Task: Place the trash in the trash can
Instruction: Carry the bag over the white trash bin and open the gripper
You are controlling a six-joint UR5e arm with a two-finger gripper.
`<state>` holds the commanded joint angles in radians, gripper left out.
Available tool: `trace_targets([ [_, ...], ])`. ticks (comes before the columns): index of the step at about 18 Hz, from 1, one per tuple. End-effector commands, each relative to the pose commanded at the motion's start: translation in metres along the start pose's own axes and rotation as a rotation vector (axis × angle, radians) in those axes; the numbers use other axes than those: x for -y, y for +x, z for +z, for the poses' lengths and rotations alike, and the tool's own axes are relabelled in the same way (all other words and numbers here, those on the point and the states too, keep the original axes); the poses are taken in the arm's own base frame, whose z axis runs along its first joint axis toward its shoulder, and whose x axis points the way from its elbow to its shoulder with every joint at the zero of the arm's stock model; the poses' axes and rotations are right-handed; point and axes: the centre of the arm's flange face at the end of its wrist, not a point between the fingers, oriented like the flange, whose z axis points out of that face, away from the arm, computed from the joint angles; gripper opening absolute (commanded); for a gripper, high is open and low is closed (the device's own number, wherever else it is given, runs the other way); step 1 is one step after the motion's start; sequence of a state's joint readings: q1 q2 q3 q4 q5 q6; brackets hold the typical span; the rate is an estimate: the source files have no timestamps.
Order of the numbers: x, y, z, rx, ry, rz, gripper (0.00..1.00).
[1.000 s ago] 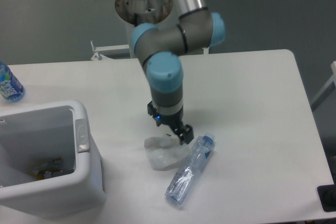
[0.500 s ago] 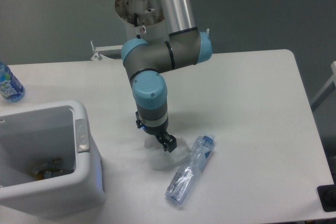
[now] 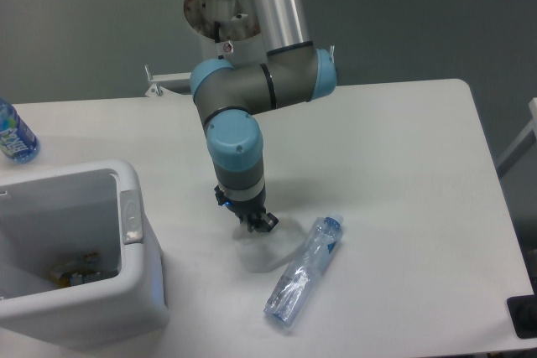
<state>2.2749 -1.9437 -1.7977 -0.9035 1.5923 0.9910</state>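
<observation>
The gripper [image 3: 258, 223] is down low over the middle of the tabletop [image 3: 394, 148], pressed onto the upper left part of the wrapper [image 3: 270, 249]. Its dark fingers sit at the wrapper's top, closed on the wrapper. The wrapper lies flat on the tabletop, pale and hard to separate from the white surface, toward the front edge and about midway along it. Just beside it on the right lies the crushed bottle [image 3: 304, 271], on its side and slanted, its bluish cap pointing toward the far right and its base toward the front edge; its side looks to touch the wrapper's right edge. The bin [image 3: 134, 232] stands at the front left corner, well apart from both pieces, its opening facing up and some small dark and yellowish items showing at its bottom. A bottle with a blue label [image 3: 12, 133] stands at the left edge of the tabletop, behind the bin, partly cut off by the frame.
</observation>
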Motion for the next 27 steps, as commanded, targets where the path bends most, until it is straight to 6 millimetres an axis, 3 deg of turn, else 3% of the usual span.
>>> trace_targets([
  [2, -0.002, 0.005, -0.01, 0.001, 0.004, 0.0, 0.0],
  [5, -0.003, 0.008, -0.046, -0.001, 0.085, -0.024, 0.0],
  [7, -0.006, 0.003, -0.087, 0.012, 0.194, -0.08, 0.0],
  [10, -0.014, -0.022, -0.179, 0.037, 0.442, -0.242, 0.0],
  [12, -0.017, -0.037, -0.226, 0.014, 0.579, -0.38, 0.0],
  [16, -0.007, -0.038, -0.293, -0.013, 0.704, -0.562, 0.0],
  [18, -0.004, -0.036, -0.308, -0.021, 0.743, -0.608, 0.0],
  [21, 0.021, -0.023, -0.328, -0.049, 0.791, -0.597, 0.0],
  [27, 0.077, 0.022, -0.31, -0.131, 0.768, -0.524, 0.0],
])
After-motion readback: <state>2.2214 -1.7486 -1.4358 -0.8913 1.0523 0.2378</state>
